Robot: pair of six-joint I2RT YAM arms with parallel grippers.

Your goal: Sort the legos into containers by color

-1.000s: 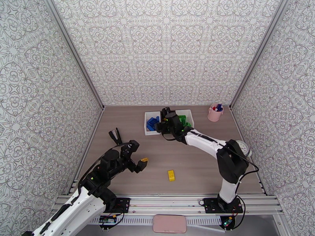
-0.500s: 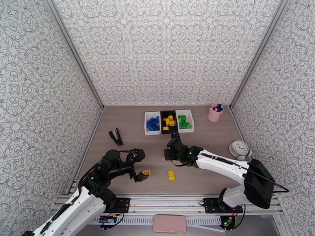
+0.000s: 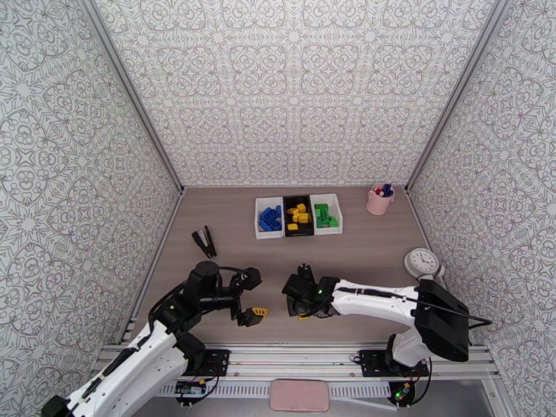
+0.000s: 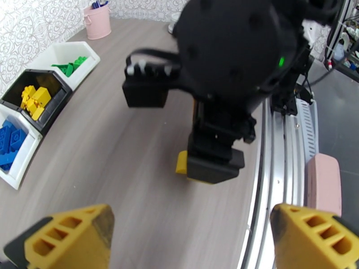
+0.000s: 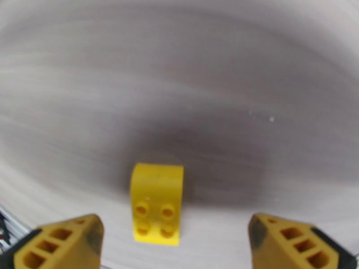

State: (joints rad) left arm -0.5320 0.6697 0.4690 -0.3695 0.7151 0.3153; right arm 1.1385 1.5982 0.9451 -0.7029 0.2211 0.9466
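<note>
One yellow lego (image 5: pixel 157 202) lies studs-up on the wooden table, just ahead of and between my right gripper's (image 5: pixel 179 245) wide-apart yellow fingertips, untouched. From above, that open right gripper (image 3: pixel 300 305) hangs low over the near middle of the table and covers most of the brick. The left wrist view shows the brick's edge (image 4: pixel 181 162) poking out under the right arm's fingers. My left gripper (image 3: pixel 251 312) is open and empty, a little left of it. At the back stand the containers: white with blue legos (image 3: pixel 268 218), black with yellow (image 3: pixel 298 215), white with green (image 3: pixel 325 215).
A black stapler (image 3: pixel 203 241) lies at the left. A pink pen cup (image 3: pixel 380 199) stands at the back right and a round clock (image 3: pixel 422 261) by the right wall. The metal rail (image 3: pixel 299 356) runs along the near edge.
My right arm has swung back from over the containers to the near middle and come down over the yellow lego. My left gripper has drifted slightly toward the near edge.
</note>
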